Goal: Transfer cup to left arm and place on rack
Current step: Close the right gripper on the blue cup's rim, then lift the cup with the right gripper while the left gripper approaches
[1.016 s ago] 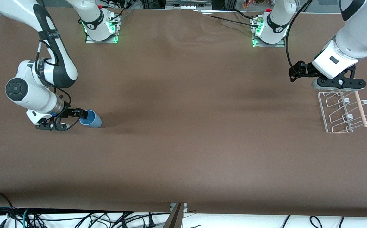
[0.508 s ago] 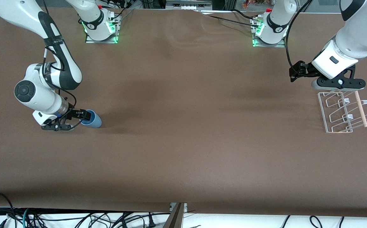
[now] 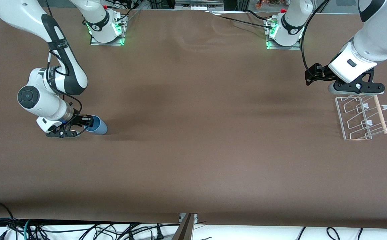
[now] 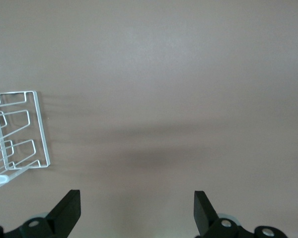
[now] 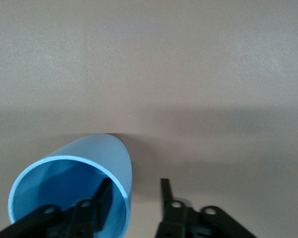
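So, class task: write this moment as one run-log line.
right gripper: one finger inside the blue cup, one outside, over its wall | cup: on table, unlifted | left gripper: open, waiting over table beside drying rack

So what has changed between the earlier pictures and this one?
The right gripper moved in toward the light-blue cup and its fingers narrowed on the cup's rim, one finger inside the mouth and one outside the wall; a gap remains, so no firm grip shows yet. The cup stayed standing upright on the table. The left gripper waits open over the table beside the wire rack, unchanged.
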Controlling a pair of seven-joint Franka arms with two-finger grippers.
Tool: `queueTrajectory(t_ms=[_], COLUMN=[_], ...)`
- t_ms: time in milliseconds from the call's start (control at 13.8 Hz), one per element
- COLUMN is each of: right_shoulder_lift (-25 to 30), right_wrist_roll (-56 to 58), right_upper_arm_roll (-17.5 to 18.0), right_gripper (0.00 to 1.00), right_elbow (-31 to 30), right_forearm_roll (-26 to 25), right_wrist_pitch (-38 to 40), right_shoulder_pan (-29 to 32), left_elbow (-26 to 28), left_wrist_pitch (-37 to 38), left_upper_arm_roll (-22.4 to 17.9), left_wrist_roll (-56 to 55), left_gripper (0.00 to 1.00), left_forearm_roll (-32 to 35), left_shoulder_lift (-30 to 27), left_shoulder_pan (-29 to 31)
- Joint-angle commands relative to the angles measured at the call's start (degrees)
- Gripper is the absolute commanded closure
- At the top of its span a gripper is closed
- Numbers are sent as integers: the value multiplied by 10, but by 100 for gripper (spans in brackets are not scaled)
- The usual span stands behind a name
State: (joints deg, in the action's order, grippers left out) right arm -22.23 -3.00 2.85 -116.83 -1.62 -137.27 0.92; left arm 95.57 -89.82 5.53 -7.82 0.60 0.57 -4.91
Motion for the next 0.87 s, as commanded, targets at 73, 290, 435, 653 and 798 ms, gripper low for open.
queueTrajectory(t_ms=[73, 290, 435, 653, 798], right_shoulder_lift=[1, -1, -1, -6, -18], right_wrist_roll=[13, 10, 8, 8, 7], right_upper_arm_roll=[3, 4, 13, 52, 92], right_gripper=[100, 100, 100, 100, 100], right_elbow=[-3, 7, 22, 55, 86], right_forearm_roll=[5, 10, 35, 114, 143], right_wrist_pitch=[-7, -7, -5, -1, 2], right_shoulder_pan=[5, 5, 3, 1, 0], left_elbow=[-9, -9, -8, -8, -15], left_wrist_pitch=[18, 20, 31, 45, 42], left_upper_arm_roll=[1, 1, 1, 1, 1], left_wrist_roll=[-5, -4, 11, 134, 187], left_gripper=[0, 0, 0, 0, 0], left_forearm_roll=[-6, -6, -6, -16, -40], left_shoulder_lift=[3, 4, 12, 25, 36], left_shoulder_pan=[-1, 0, -2, -1, 1])
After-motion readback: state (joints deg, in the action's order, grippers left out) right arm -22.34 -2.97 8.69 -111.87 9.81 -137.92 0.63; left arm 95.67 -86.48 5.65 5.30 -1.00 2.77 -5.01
